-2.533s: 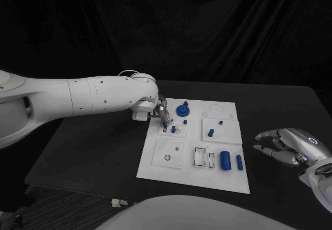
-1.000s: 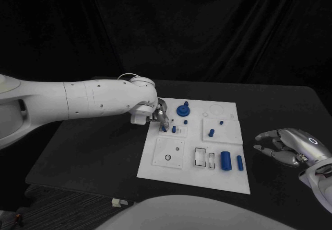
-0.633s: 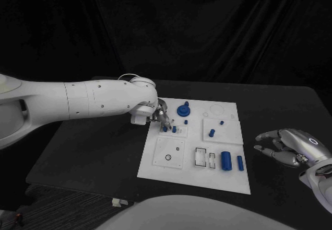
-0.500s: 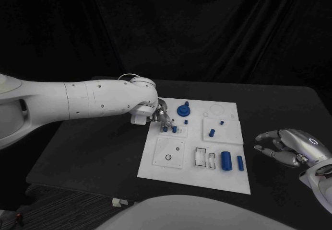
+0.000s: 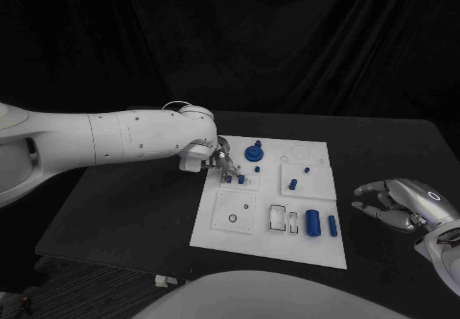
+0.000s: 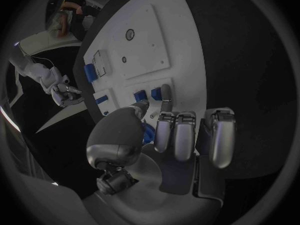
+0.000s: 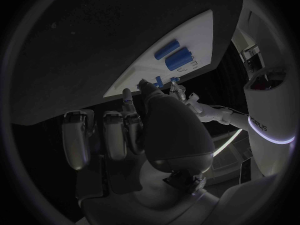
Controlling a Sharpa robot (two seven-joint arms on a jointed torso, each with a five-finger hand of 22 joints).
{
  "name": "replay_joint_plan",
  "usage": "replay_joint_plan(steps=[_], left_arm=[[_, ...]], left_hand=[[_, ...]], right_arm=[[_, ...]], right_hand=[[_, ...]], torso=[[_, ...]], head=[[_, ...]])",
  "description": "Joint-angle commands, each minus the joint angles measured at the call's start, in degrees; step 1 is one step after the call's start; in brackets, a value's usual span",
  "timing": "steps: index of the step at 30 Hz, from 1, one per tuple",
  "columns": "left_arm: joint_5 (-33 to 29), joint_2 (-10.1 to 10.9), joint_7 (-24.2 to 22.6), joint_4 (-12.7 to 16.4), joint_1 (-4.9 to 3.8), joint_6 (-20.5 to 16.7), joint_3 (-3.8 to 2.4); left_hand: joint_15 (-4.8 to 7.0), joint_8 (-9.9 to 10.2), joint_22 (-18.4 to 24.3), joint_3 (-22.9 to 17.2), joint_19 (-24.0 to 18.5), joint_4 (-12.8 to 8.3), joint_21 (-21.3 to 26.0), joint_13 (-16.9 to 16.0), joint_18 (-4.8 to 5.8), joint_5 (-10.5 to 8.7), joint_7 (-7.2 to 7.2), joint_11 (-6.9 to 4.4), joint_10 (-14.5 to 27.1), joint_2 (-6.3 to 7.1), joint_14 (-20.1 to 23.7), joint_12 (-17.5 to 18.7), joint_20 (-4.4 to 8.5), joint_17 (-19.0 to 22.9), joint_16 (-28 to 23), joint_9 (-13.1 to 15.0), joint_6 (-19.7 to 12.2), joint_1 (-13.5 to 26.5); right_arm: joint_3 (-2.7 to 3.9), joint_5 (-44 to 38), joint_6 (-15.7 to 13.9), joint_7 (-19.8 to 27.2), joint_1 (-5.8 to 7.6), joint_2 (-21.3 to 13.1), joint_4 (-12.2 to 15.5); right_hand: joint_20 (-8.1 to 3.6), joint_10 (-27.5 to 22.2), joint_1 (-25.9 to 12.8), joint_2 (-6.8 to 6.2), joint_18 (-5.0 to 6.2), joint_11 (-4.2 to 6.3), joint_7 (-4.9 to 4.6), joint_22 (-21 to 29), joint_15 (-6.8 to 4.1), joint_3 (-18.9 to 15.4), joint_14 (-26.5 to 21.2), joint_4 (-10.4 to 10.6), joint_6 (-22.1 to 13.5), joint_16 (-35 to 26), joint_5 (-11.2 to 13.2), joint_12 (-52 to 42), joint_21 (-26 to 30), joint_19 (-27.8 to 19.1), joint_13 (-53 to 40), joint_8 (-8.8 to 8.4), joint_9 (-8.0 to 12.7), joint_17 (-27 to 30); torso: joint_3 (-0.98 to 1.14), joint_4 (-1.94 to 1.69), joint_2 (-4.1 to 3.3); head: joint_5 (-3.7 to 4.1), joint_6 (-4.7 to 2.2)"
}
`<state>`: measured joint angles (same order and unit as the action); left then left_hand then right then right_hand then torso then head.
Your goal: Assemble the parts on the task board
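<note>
My head camera looks steeply down on the desk, taking in the whole task board. My left wrist camera sits close behind my left hand, facing the board's far left part. My right wrist camera sits behind my right hand, seeing the board's near right edge from well apart.

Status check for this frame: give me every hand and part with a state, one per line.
left hand: over the task board's far left corner, holding nothing
right hand: off the board, holding nothing, fingers curled
large blue cylinder: lying flat
blue knob: standing upright
</note>
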<state>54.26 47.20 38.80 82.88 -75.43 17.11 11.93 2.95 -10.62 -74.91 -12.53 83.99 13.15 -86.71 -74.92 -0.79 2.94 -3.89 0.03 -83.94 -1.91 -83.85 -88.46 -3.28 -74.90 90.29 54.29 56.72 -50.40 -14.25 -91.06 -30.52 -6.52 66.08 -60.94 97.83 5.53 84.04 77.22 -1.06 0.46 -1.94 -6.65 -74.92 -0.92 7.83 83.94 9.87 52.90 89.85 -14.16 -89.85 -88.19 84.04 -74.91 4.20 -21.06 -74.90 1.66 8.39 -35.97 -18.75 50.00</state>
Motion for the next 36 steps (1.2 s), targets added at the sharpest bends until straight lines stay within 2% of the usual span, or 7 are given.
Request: replay_joint_plan(steps=[1,8,13,17,22,29,36], left_arm=[[0.0,-0.2,-0.1,-0.1,0.62,0.8,0.42],[0.0,0.3,-1.4,0.4,0.62,-1.7,0.41],[0.0,1.2,-2.3,1.6,0.62,-2.1,0.41],[0.0,2.0,-2.3,2.7,0.62,-1.5,0.41],[0.0,2.9,-2.1,3.7,0.62,-1.1,0.41],[0.0,3.6,-2.5,4.8,0.63,-1.5,0.41],[0.0,3.6,-3.1,5.2,0.63,-2.0,0.41]], left_hand=[[-0.41,3.0,-14.0,0.5,4.2,0.3,0.2,-14.0,-0.07,0.16,-0.55,0.38,-4.7,-1.08,-6.1,0.2,-0.53,-15.1,-0.3,0.7,-0.5,-0.3],[-0.19,-0.3,-14.0,2.2,4.3,1.5,0.0,-14.0,-0.01,1.22,-0.18,0.08,-4.8,-2.12,-6.1,0.1,-0.37,-15.1,-0.3,4.9,-1.4,-1.6],[0.05,-2.4,-14.0,2.7,4.3,0.3,0.0,-14.0,-0.03,7.39,0.11,-0.18,-4.7,-1.93,-6.1,0.2,-0.12,-15.1,-0.3,7.3,-2.6,-4.5],[0.04,-1.8,-14.0,2.3,4.2,-1.0,0.2,-13.9,-0.07,11.54,0.0,-0.13,-4.6,-1.53,-6.1,0.3,-0.1,-15.1,-0.3,6.9,-3.3,-6.3],[-0.03,-1.0,-13.9,2.2,4.1,-1.6,0.4,-13.9,-0.1,12.79,-0.1,-0.04,-4.5,-1.18,-6.1,0.4,-0.16,-15.1,-0.3,6.0,-3.2,-6.9],[-0.06,0.4,-13.9,1.2,4.1,-3.1,0.4,-13.8,-0.11,16.3,-0.07,-0.05,-4.4,-0.83,-6.1,0.5,-0.2,-15.1,-0.3,4.0,-2.5,-8.3],[-0.03,0.7,-13.9,0.8,4.1,-3.4,0.5,-13.7,-0.13,17.05,-0.06,-0.07,-4.4,-0.74,-6.1,0.6,-0.19,-15.1,-0.3,3.6,-2.3,-8.6]], right_arm=[[0.03,-0.2,0.0,-0.8,-0.16,0.0,0.1],[0.03,-0.2,-0.1,-0.6,-0.18,0.0,0.0],[0.03,-0.2,-0.2,-0.6,-0.2,0.0,0.0],[0.03,-0.2,-0.2,-0.7,-0.21,-0.1,0.0],[0.03,-0.2,-0.2,-0.7,-0.22,-0.1,0.0],[0.03,-0.2,-0.2,-0.8,-0.22,0.0,0.0],[0.03,-0.2,0.0,-0.8,-0.23,0.0,0.0]], right_hand=[[-0.35,6.0,0.6,0.17,0.18,0.07,-0.11,-14.2,-0.35,0.4,6.1,0.0,0.4,0.2,-0.3,-0.1,0.2,4.3,-15.1,-0.04,0.1,-15.1],[-0.36,6.0,0.7,0.23,0.17,0.07,-0.12,-14.3,-0.35,0.5,6.1,-0.1,0.4,0.2,-0.6,-0.1,0.2,4.3,-15.1,-0.05,0.1,-15.1],[-0.36,6.0,0.7,0.26,0.18,0.07,-0.12,-14.2,-0.35,0.5,6.1,-0.1,0.4,0.2,-0.7,-0.1,0.2,4.3,-15.1,-0.06,0.1,-15.1],[-0.36,6.0,0.7,0.32,0.18,0.07,-0.14,-14.2,-0.35,0.6,6.1,-0.1,0.4,0.2,-1.0,-0.1,0.2,4.3,-15.1,-0.08,0.1,-15.1],[-0.36,6.0,0.7,0.38,0.17,0.06,-0.15,-14.3,-0.34,0.6,6.1,0.0,0.4,0.2,-1.3,-0.1,0.2,4.3,-15.1,-0.09,0.1,-15.1],[-0.36,6.0,0.7,0.41,0.18,0.06,-0.15,-14.2,-0.34,0.7,6.1,0.0,0.4,0.2,-1.4,-0.1,0.2,4.3,-15.1,-0.1,0.1,-15.1],[-0.36,6.0,0.7,0.52,0.18,0.06,-0.14,-14.2,-0.34,0.8,6.1,0.0,0.4,0.2,-1.8,-0.1,0.2,4.3,-15.1,-0.1,0.1,-15.1]], torso=[[-0.01,-0.01,0.04],[-0.02,-0.02,0.07],[0.01,0.0,0.01],[0.02,-0.04,-0.02],[0.05,-0.09,0.04],[-0.03,-0.08,-0.02],[-0.02,-0.08,-0.05]], head=[[0.01,0.0],[0.08,0.0],[0.11,0.0],[0.21,0.0],[0.15,0.0],[0.13,0.0],[0.02,0.0]])
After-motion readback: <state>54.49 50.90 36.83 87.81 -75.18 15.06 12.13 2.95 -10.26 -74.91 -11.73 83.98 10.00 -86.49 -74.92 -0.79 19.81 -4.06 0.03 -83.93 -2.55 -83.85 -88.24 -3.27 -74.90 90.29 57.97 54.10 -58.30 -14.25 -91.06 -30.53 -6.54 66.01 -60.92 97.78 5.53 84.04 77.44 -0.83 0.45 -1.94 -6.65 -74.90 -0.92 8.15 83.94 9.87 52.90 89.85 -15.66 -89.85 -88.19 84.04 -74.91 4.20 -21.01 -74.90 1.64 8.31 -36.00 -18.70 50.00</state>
